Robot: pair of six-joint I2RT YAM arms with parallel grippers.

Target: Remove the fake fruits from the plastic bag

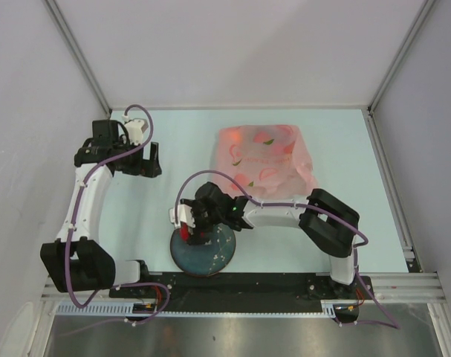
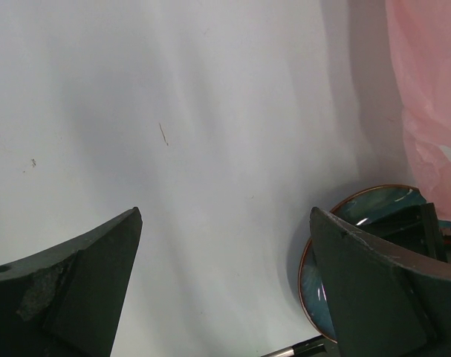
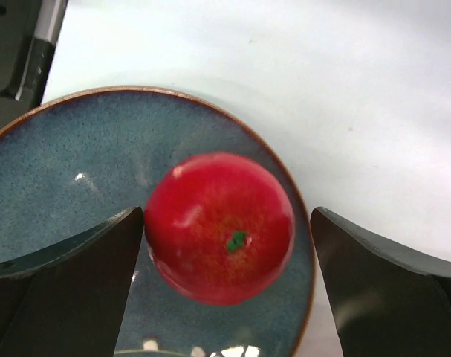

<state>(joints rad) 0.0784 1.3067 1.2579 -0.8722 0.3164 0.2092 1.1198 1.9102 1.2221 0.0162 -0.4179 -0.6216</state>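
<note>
A red apple (image 3: 225,227) sat between the fingers of the right pincer (image 3: 227,216), over the dark blue plate (image 3: 62,163) and close to its brown rim. The jaws stood wide: one finger lay just beside the apple, and the other was clearly apart from it. Whether the apple rested on the plate could not be told. The plate lay near the worktop's (image 1: 136,216) front edge, just beyond the arm bases. Behind it, the pink plastic bag (image 1: 262,160) lay toward the far edge with more fake fruits (image 1: 266,141) showing through it, its near edge close to the right forearm. The left pincer (image 2: 225,216) stood wide and held nothing, over bare worktop to the left, well apart from the bag and the plate.
</note>
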